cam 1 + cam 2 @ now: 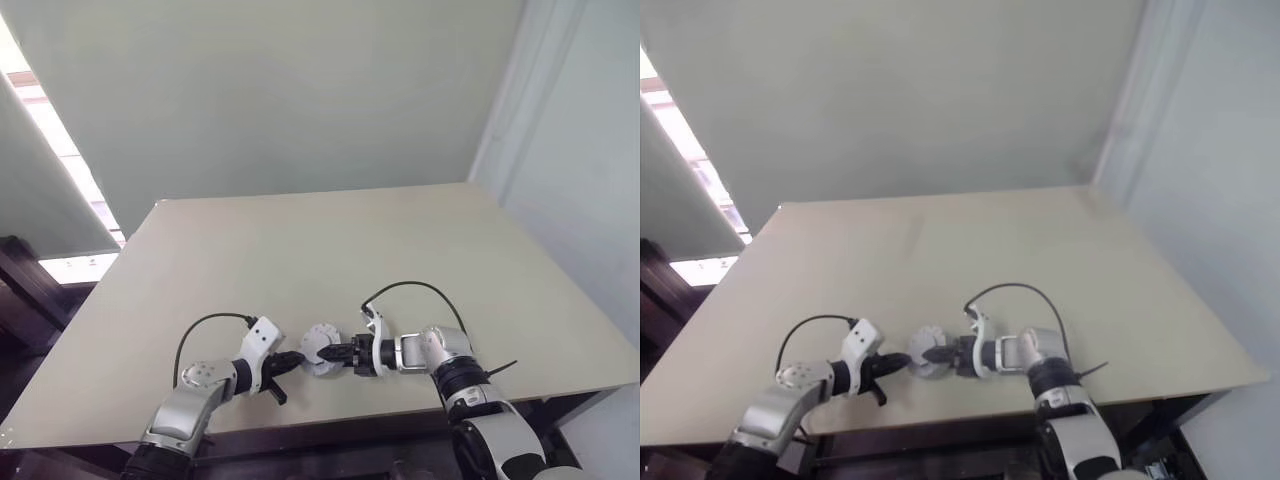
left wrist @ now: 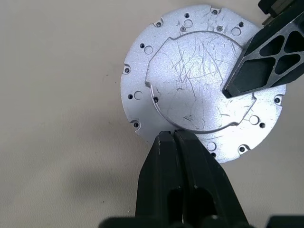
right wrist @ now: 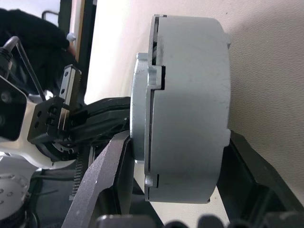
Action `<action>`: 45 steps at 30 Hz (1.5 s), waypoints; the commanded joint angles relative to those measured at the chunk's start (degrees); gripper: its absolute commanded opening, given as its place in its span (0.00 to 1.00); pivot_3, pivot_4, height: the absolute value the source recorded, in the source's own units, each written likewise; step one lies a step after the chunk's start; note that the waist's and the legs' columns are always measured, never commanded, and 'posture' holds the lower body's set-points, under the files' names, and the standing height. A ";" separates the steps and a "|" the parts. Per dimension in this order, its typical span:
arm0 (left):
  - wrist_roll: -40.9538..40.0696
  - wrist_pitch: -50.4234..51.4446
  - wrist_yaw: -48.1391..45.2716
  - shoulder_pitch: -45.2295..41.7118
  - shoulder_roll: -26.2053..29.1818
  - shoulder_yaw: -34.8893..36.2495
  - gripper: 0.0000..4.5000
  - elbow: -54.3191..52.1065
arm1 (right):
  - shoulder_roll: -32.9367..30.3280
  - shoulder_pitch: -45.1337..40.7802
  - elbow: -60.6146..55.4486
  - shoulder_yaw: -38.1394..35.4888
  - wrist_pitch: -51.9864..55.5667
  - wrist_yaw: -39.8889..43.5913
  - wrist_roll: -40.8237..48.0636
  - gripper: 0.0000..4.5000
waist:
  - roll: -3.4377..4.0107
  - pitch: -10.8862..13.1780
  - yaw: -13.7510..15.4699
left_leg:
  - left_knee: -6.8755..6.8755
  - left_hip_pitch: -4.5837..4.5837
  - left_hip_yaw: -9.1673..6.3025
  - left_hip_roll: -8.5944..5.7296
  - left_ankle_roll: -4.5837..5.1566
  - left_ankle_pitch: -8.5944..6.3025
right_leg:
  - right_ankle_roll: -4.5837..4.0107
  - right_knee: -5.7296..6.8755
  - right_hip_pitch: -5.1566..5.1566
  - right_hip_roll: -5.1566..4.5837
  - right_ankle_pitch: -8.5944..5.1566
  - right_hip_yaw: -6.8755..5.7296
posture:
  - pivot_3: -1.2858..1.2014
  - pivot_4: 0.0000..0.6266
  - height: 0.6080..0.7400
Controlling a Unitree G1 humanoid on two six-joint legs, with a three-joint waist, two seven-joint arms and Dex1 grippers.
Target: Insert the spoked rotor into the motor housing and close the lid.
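Left gripper [image 2: 174, 134] is closest to the lens. It is fully closed with nothing between its fingers, and its tips butt against the rim of the lid [image 2: 190, 80]. The lid already sits on top of the motor housing [image 3: 190, 104], near the front edge of the table [image 1: 300, 250], between the two arms.

Right gripper [image 1: 330, 353] comes in from the opposite side, about half open. It straddles the stack, with one of its fingers [image 2: 266, 61] across the lid's top face and the other under the housing's base. In the right wrist view both look to be touching, so I read this as a clamp on the housing with the lid.

Spoked rotor is presumably inside, under the lid.

Step in hand, as I judge it, is closing the lid, the last step of the task. The side view shows a thin seam and a stepped notch between lid and housing, so I cannot tell whether the lid is fully seated.

The next move probably calls for an even squeeze to press the lid flush. The closed left tips would brace the rim so the stack doesn't slide or tip, and the notch may need rotational alignment.

Counts:
- One lid
- One motor housing
- Two grippers
- One table
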 commanded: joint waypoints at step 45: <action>-36.98 38.38 11.54 -0.16 -7.34 34.45 0.99 -4.47 | 6.02 0.77 -4.60 -10.97 -0.31 -1.06 11.31 0.48 | -0.23 0.16 -1.33 | -0.20 -1.10 -0.07 -0.07 0.04 0.04 | 0.14 -0.04 -1.04 -0.05 0.12 0.04 | 0.52 0.00 1.00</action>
